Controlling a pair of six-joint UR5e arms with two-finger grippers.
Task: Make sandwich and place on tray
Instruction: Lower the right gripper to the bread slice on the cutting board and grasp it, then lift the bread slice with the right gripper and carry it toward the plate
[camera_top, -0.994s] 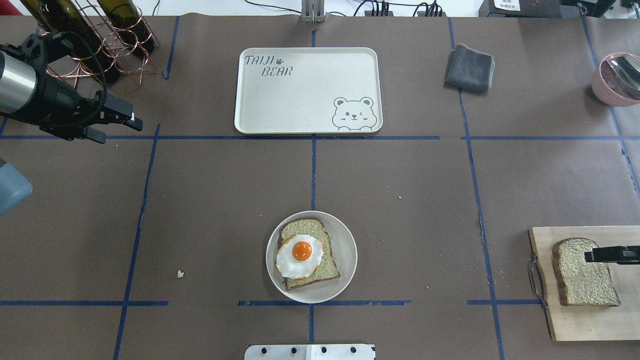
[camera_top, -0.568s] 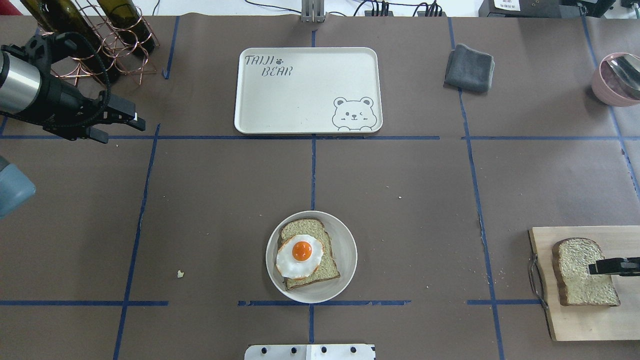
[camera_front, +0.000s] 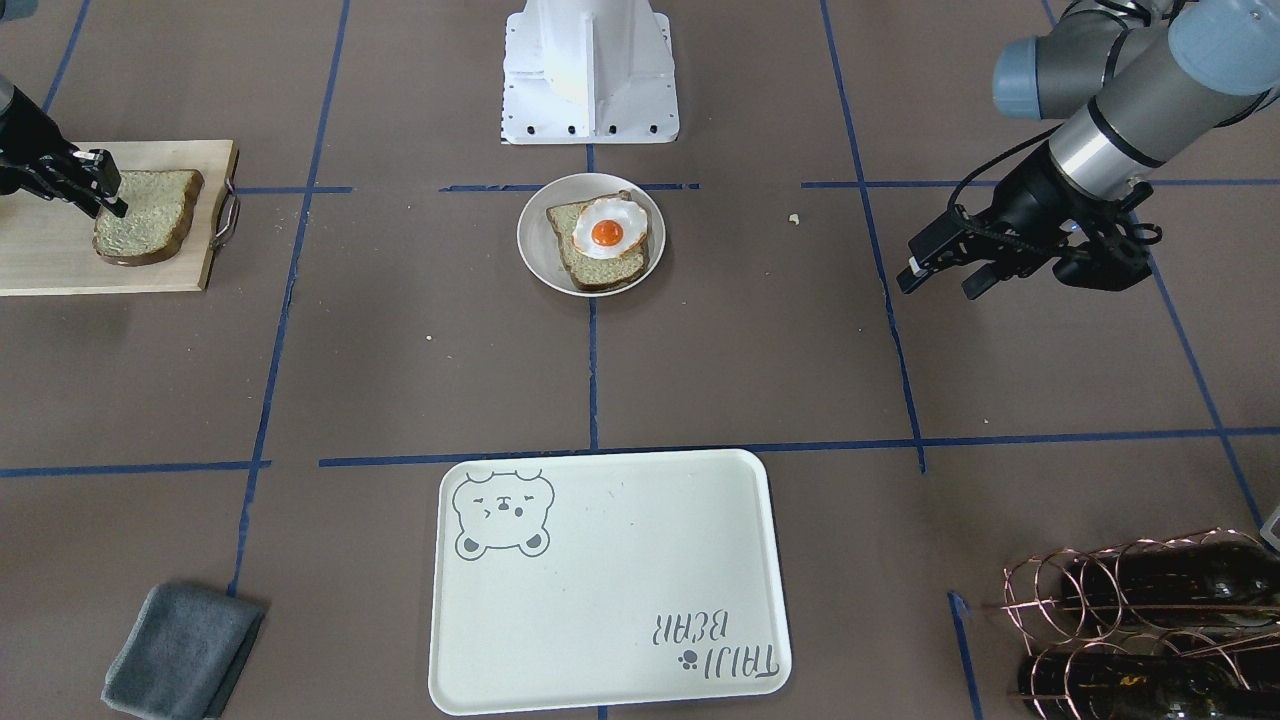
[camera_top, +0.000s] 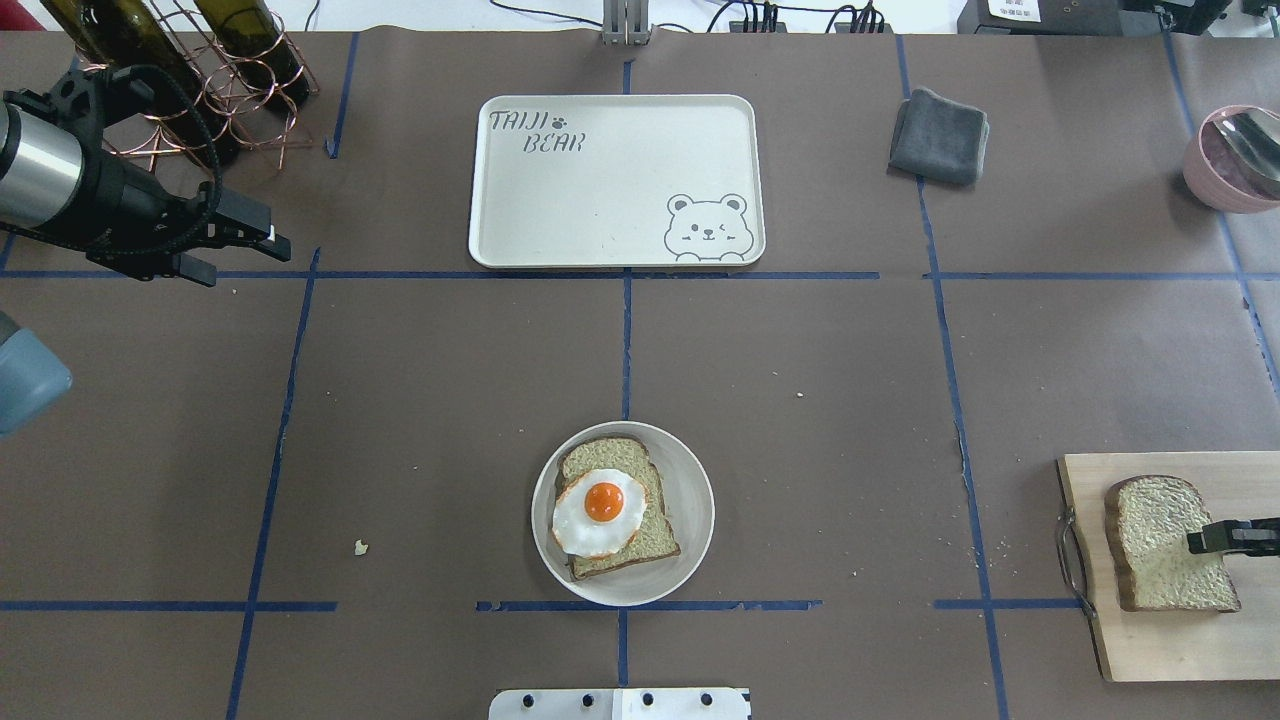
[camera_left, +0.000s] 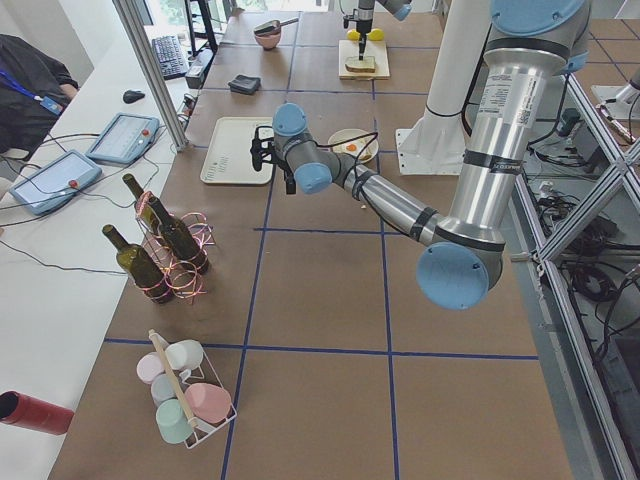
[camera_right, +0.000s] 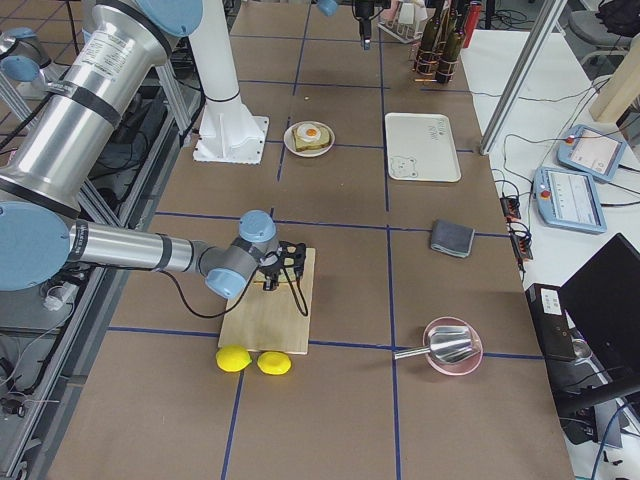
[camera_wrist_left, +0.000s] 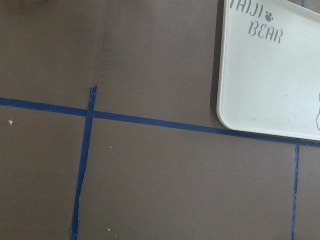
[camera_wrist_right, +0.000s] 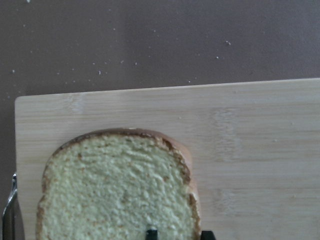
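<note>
One bread slice lies on a small round plate near the table's front middle, with the fried egg on top. The second slice lies on a wooden board at the front right. My right gripper is low over that slice's right part. In the right wrist view its two tips stand apart across the slice's crust edge, partly open. My left gripper is open and empty at the far left. The cream bear tray is empty.
A copper wine rack with bottles stands behind the left arm. A grey folded cloth lies right of the tray. A pink bowl with a metal scoop is at the far right. Two lemons lie beside the board.
My right gripper has come down slightly and is closing over the slice on the board. My left arm has not moved.
</note>
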